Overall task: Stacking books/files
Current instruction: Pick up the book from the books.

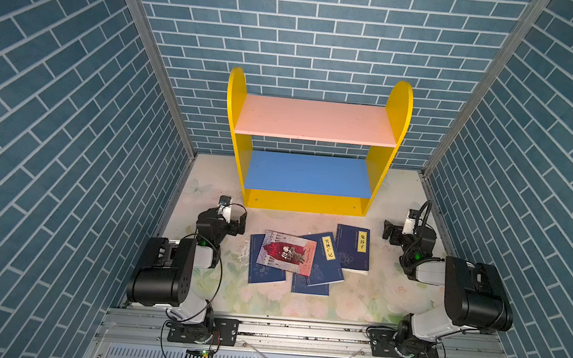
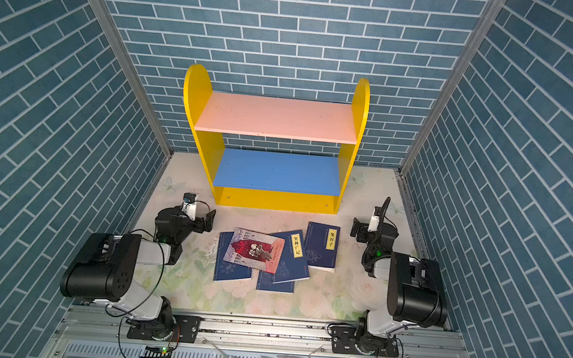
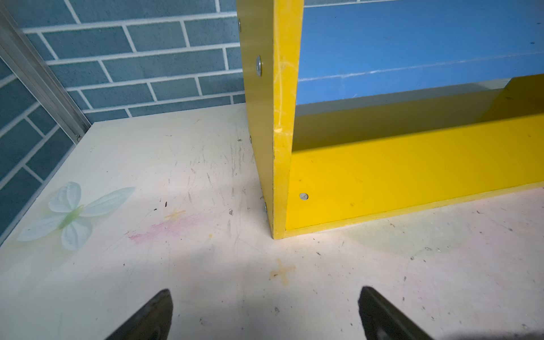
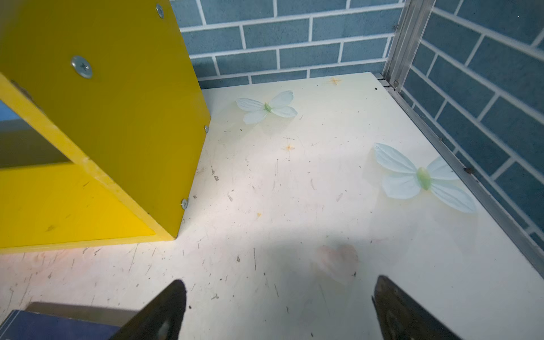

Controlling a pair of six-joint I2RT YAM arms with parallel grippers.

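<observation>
Since nothing is stacked yet, my left claw hangs open and empty beside the books, which lie overlapping before the shelf. My right claw hangs open too, so I judge the pile reachable from both sides.

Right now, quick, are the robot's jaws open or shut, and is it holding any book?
Left gripper: jaws open, holding nothing.
Right gripper: jaws open, holding nothing.
</observation>
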